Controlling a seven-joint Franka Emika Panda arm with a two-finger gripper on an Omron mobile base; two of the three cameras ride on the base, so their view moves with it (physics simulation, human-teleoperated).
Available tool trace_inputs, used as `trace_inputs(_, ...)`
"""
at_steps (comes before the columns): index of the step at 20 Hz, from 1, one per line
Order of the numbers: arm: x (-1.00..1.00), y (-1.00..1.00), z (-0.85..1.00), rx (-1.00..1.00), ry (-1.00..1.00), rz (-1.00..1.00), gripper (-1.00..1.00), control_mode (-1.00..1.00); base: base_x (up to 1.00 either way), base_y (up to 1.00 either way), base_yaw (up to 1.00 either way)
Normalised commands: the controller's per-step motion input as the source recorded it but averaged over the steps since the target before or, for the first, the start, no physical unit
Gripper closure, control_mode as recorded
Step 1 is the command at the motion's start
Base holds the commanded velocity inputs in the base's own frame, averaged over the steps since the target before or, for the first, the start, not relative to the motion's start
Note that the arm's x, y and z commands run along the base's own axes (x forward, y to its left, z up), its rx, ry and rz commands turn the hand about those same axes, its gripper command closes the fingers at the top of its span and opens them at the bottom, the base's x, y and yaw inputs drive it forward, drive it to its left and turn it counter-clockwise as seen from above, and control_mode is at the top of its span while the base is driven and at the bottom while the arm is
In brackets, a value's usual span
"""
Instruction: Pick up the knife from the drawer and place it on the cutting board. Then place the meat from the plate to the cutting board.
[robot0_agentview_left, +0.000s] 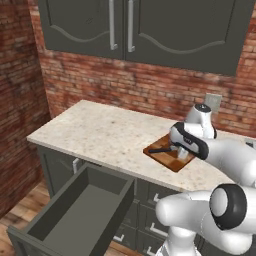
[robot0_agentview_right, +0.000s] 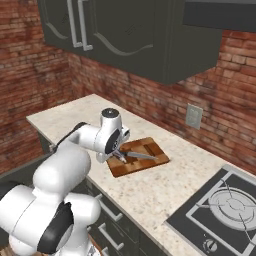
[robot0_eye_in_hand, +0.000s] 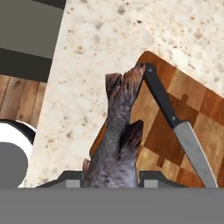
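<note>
**Fish held over board, knife already placed**

Fish sits right at the hand camera, pinched between the fingers, tail pointing out over the board's near edge. Knife lies flat on the board, just beside the fish. Knife step done; drawer is open and holds nothing. Meat step looks nearly done: what's left is lowering and release onto the board. Arm reaches forward over the counter, elbow bent, hand angled down above the board's front side.
</note>
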Motion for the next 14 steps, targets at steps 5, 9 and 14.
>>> trace_inputs(5, 0.39, -0.06, -0.27, 0.00, 0.00, 0.00, 1.00, -1.00, 0.00, 0.00, 0.00)
trace_inputs(9, 0.35, -0.11, -0.27, 0.00, 0.00, 0.00, 1.00, -1.00, 0.00, 0.00, 0.00)
trace_inputs(14, 0.35, -0.10, -0.32, 0.00, 0.00, 0.00, 1.00, -1.00, 0.00, 0.00, 0.00)
